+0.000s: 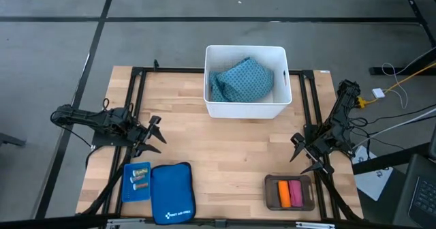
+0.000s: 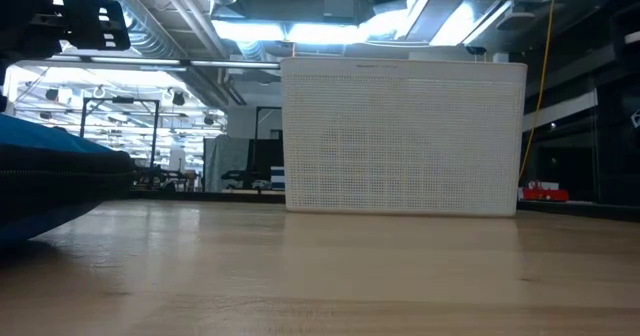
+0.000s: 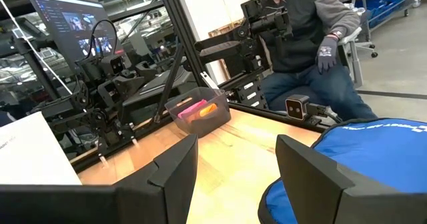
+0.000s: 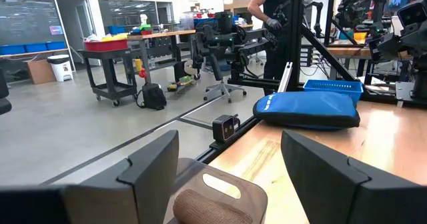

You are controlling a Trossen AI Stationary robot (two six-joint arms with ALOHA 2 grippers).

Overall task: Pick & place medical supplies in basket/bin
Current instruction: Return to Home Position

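The white tub (image 1: 245, 108) stands at the table's far middle, and the teal patterned cloth bundle (image 1: 242, 79) lies inside it. The orange cylinder (image 1: 283, 193) and the pink block (image 1: 296, 192) lie side by side in a small brown tray (image 1: 289, 180) at the near right. Tiny yellowish vials (image 1: 140, 176) lie in a flat blue tray (image 1: 128, 188) at the near left. My left gripper (image 1: 155, 130) hovers open just beyond that blue tray. My right gripper (image 1: 303, 153) is open too, just beyond the brown tray, whose rim (image 4: 220, 196) shows under its fingers.
A large blue zip pouch (image 1: 172, 191) with a white logo lies next to the vial tray at the near edge. It fills the left of the low view (image 2: 50, 186). A black frame (image 1: 136, 93) runs along the table's sides. A seated person (image 3: 313, 37) shows beyond the table.
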